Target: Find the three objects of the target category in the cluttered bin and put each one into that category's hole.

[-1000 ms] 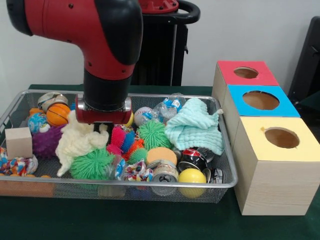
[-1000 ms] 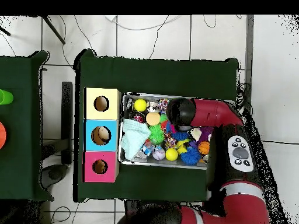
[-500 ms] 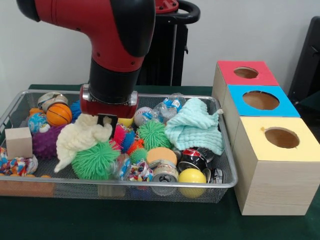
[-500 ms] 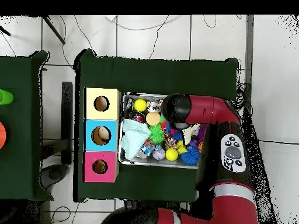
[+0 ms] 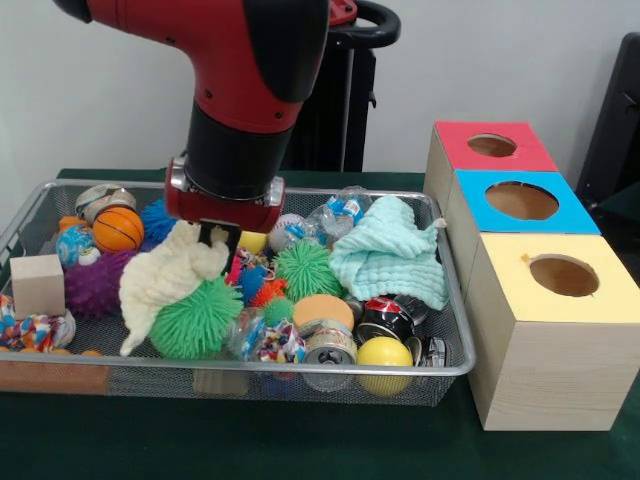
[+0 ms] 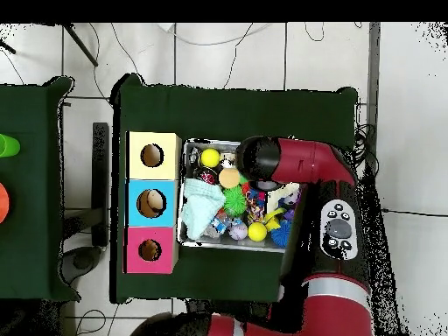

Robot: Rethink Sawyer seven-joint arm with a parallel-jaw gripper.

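Observation:
My gripper hangs over the left-middle of the wire bin, shut on a cream cloth. The cloth dangles from it, its lower end resting against a green spiky ball. A mint cloth lies crumpled at the bin's right end, also visible in the overhead view as the mint cloth. Three boxes with round holes stand beside the bin: red, blue and yellow. In the overhead view the arm hides the gripper.
The bin is packed with a basketball, a wooden block, a purple spiky ball, a second green spiky ball, cans, a yellow ball and plastic bottles.
The arm has risen and shifted right, pulling the cream cloth up off the pile; the green spiky ball beneath it now shows more.

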